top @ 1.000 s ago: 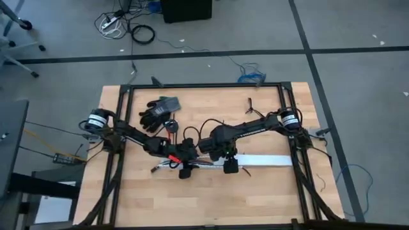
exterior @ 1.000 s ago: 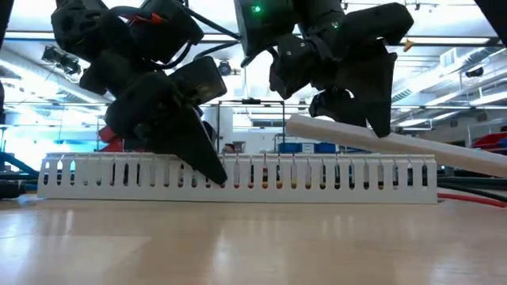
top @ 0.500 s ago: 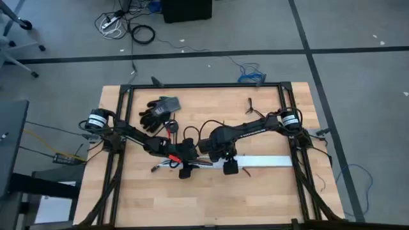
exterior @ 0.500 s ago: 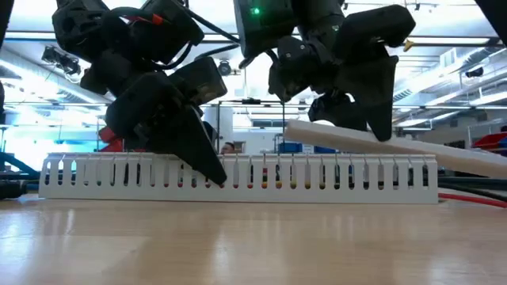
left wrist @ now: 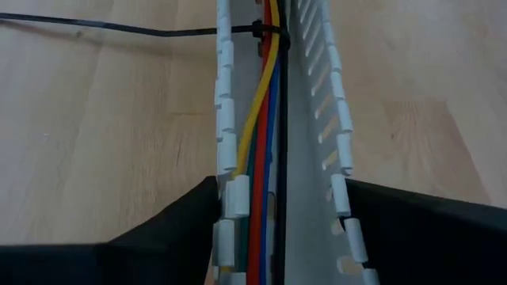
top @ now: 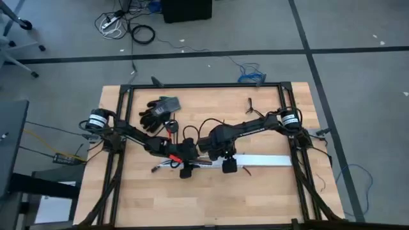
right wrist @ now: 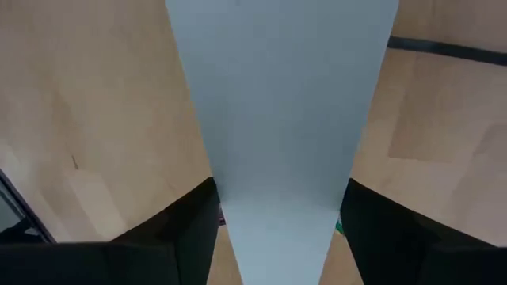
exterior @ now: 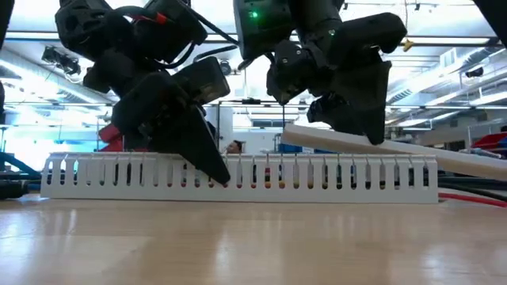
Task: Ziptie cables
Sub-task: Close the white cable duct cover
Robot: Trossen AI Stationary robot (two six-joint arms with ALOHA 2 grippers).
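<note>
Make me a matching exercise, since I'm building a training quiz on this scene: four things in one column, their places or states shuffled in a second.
Column 1
1. cables
2. ziptie
3. white flat strip
4. gloves

Column 2
A. held tilted in the right gripper
B. lying along the inside of the slotted channel
C. lying apart from the channel, untouched
D. crossing the channel over the cables

Pairs: 1-B, 2-D, 3-A, 4-C.

The left gripper sits at the channel.

Black gloves [top: 159, 110] on wooden table [top: 268, 191]
</note>
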